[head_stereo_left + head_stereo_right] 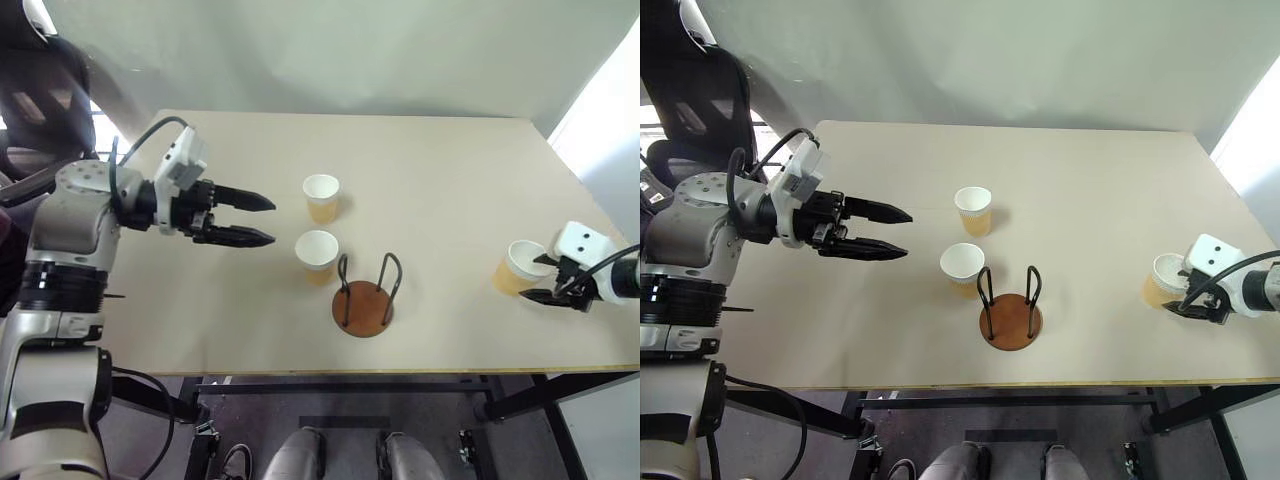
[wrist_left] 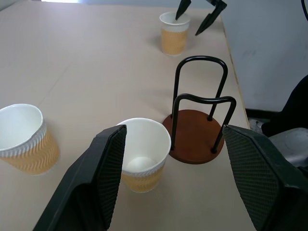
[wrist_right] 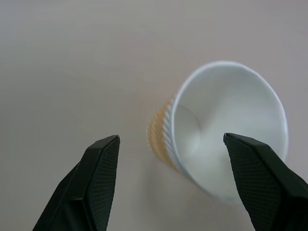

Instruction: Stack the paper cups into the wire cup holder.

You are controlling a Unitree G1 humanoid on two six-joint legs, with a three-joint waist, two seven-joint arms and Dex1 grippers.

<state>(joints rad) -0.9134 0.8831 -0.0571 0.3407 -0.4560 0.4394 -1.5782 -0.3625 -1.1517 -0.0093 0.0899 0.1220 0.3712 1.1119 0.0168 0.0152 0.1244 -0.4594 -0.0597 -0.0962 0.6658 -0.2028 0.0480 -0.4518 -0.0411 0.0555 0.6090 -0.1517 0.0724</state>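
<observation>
Edge of frame clips the right end effector (image 1: 548, 279), partly open beside a paper cup (image 1: 517, 268).

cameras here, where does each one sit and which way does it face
Left and right eye views: on the head, looking down over the table; both arms show, left gripper open, right gripper open.
Left wrist view: looks across at the near cup and wire cup holder; own fingers show.
Right wrist view: looks down on the far-right cup.
Shared: the left wrist view also catches that cup.
</observation>
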